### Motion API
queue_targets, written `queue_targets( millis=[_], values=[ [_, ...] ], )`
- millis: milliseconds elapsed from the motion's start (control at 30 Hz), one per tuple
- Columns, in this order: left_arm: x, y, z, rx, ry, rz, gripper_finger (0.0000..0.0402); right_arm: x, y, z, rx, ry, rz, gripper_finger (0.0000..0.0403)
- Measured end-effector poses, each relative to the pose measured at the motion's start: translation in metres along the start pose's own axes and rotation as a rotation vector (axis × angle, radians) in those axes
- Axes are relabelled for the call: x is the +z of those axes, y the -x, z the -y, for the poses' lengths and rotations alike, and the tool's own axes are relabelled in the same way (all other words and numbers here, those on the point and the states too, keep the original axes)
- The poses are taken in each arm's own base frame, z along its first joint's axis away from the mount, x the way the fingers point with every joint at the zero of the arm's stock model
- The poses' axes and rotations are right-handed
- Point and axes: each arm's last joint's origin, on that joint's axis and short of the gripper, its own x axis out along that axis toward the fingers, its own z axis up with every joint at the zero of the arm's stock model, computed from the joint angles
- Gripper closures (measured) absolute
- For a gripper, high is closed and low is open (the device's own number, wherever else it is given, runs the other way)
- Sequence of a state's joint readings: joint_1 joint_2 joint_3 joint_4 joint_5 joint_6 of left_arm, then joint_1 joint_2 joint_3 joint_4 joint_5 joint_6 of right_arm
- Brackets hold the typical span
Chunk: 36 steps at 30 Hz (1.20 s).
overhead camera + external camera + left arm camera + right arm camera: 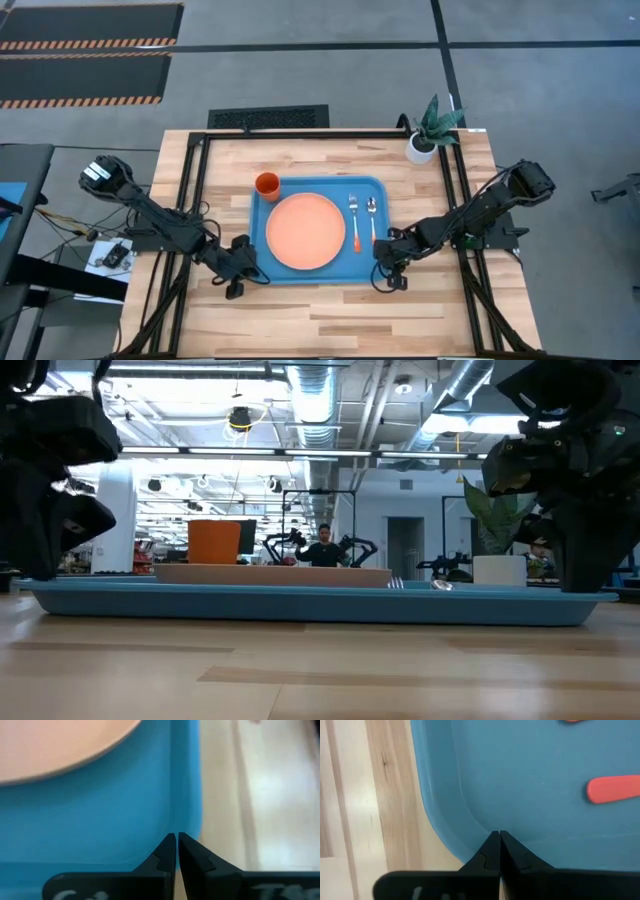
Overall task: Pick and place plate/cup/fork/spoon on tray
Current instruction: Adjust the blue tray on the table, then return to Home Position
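Observation:
The blue tray [320,181] lies flat on the wooden table. On it are the salmon plate [305,230], the orange cup [267,185] at its far left corner, and the fork [353,222] and spoon [372,218] side by side to the right of the plate. My left gripper [243,272] is shut, pointing down over the tray's near left corner [185,795], beside the plate's edge [60,745]. My right gripper [388,268] is shut, pointing down over the tray's near right corner [445,810]. An orange handle end [614,789] shows there. My left gripper points down with its shut fingertips [170,842] right at the tray's raised rim by the near left corner; I cannot tell whether they touch it. My right gripper points down with its shut fingertips [492,840] at the tray's inner wall by the near right corner; I cannot tell whether they touch it.
A white pot with a green plant [425,140] stands at the table's far right corner. Black frame rails [195,190] run along the table's left, right and far sides. Bare wood [320,320] lies between the tray and the near edge.

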<state>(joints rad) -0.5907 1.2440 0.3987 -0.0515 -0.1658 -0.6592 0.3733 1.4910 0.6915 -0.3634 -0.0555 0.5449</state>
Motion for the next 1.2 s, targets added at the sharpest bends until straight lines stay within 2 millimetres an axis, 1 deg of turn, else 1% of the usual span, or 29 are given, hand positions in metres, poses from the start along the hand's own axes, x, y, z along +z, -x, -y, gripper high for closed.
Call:
queue_targets(
  millis=[200, 300, 367, 433, 533, 633, 733, 833, 967, 1067, 1133, 1200],
  values=[
    [0.008, 0.018, 0.000, -0.046, -0.020, 0.085, 0.0395, 0.011, 0.006, -0.004, 0.016, 0.071, 0.037, 0.0387],
    [0.012, 0.028, -0.006, -0.059, -0.030, 0.144, 0.0398, 0.021, 0.010, -0.002, 0.021, 0.111, 0.066, 0.0391],
    [0.015, 0.034, -0.013, -0.069, -0.043, 0.191, 0.0400, 0.027, 0.016, 0.004, 0.020, 0.153, 0.106, 0.0397],
    [0.017, 0.039, -0.021, -0.074, -0.060, 0.241, 0.0401, 0.038, 0.022, 0.011, 0.026, 0.188, 0.188, 0.0398],
    [0.019, 0.043, -0.035, -0.107, -0.085, 0.346, 0.0401, 0.052, 0.033, 0.027, 0.053, 0.260, 0.350, 0.0399],
    [0.019, 0.046, -0.050, -0.122, -0.103, 0.451, 0.0401, 0.062, 0.044, 0.050, 0.083, 0.309, 0.500, 0.0399],
    [0.018, 0.049, -0.065, -0.077, -0.121, 0.531, 0.0401, 0.067, 0.054, 0.076, 0.050, 0.335, 0.625, 0.0400],
    [0.018, 0.053, -0.078, -0.018, -0.127, 0.598, 0.0401, 0.066, 0.062, 0.097, 0.010, 0.361, 0.743, 0.0400],
    [0.013, 0.058, -0.088, 0.018, -0.129, 0.686, 0.0401, 0.053, 0.067, 0.115, -0.024, 0.365, 0.911, 0.0400],
    [0.005, 0.060, -0.092, 0.016, -0.129, 0.753, 0.0402, 0.039, 0.067, 0.122, -0.040, 0.345, 1.000, 0.0401],
    [-0.003, 0.060, -0.095, 0.030, -0.121, 0.770, 0.0401, 0.029, 0.066, 0.121, -0.054, 0.334, 1.034, 0.0401],
    [-0.004, 0.064, -0.097, 0.058, -0.104, 0.785, 0.0401, 0.017, 0.064, 0.120, -0.104, 0.311, 1.052, 0.0401]
  ],
)
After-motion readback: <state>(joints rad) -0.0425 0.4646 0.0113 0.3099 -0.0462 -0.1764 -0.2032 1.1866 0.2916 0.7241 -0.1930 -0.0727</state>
